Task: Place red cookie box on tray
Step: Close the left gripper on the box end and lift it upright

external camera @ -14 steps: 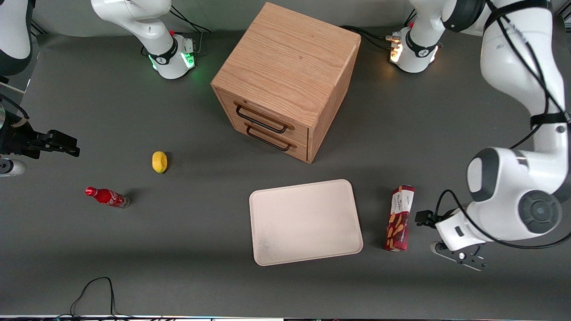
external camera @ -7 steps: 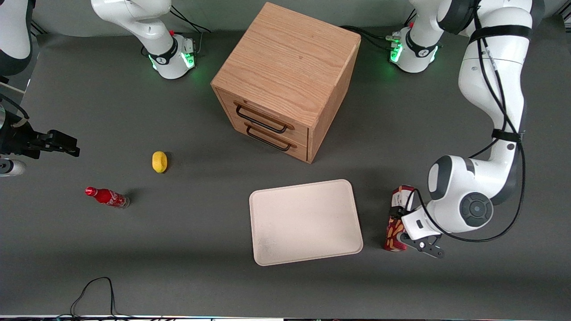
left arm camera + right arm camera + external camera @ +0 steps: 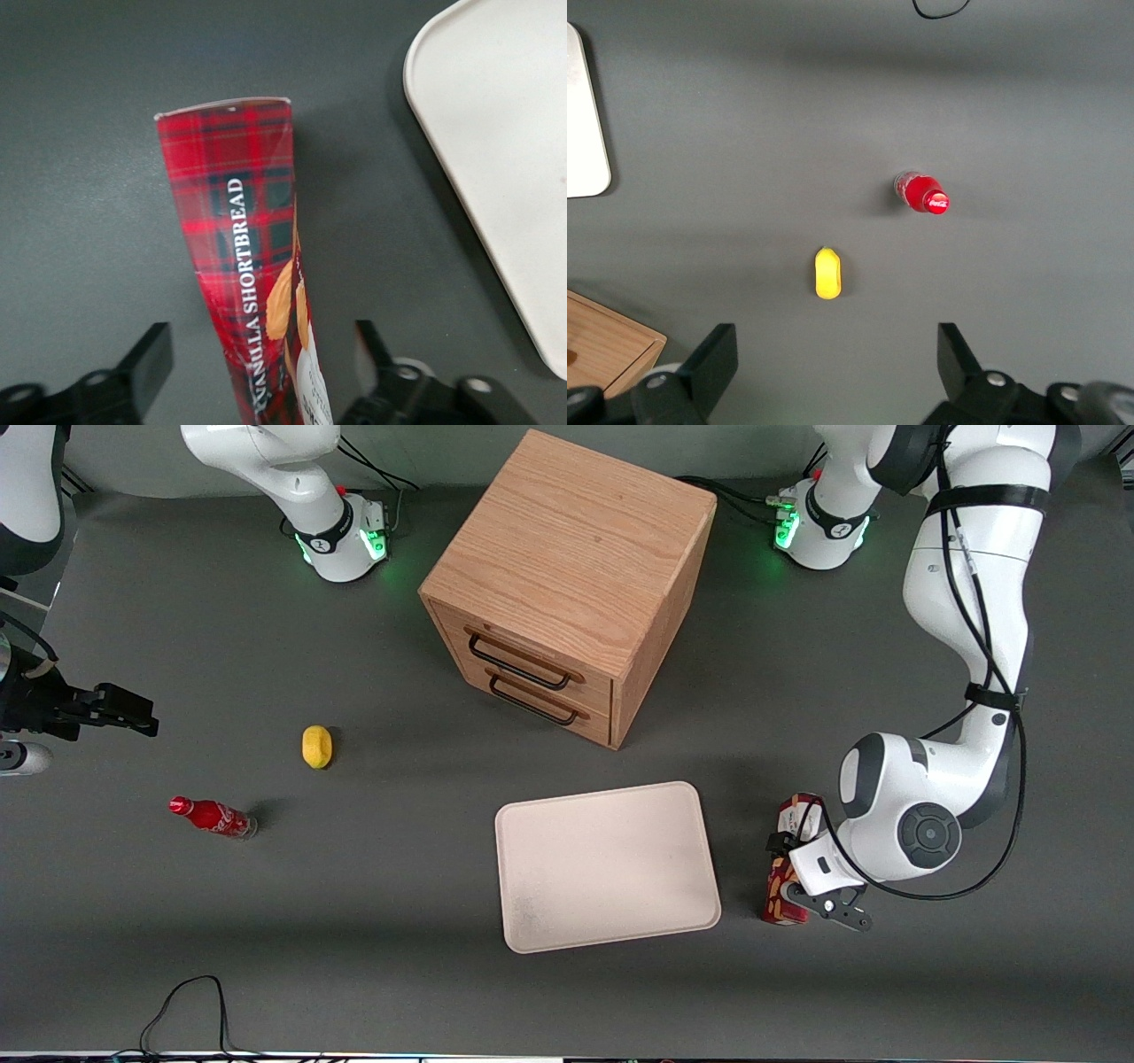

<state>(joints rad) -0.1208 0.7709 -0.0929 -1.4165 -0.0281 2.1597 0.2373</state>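
The red cookie box (image 3: 778, 895) lies flat on the dark table beside the tray (image 3: 607, 868), toward the working arm's end, with its long side along the tray's short edge. In the left wrist view its tartan face (image 3: 239, 204) runs between the two fingers, and a corner of the tray (image 3: 505, 133) shows beside it. My left gripper (image 3: 795, 865) hangs directly over the middle of the box and covers that part in the front view. The gripper (image 3: 261, 354) is open: one finger stands on each side of the box with a gap on both sides.
A wooden drawer cabinet (image 3: 567, 576) stands farther from the front camera than the tray. Toward the parked arm's end lie a yellow fruit (image 3: 316, 746) and a small red soda bottle (image 3: 213, 817). A black cable (image 3: 190, 1001) loops at the table's near edge.
The left arm has swung in from the working arm's end of the table, bringing the open gripper from beside the box to over its middle. The box has not moved.
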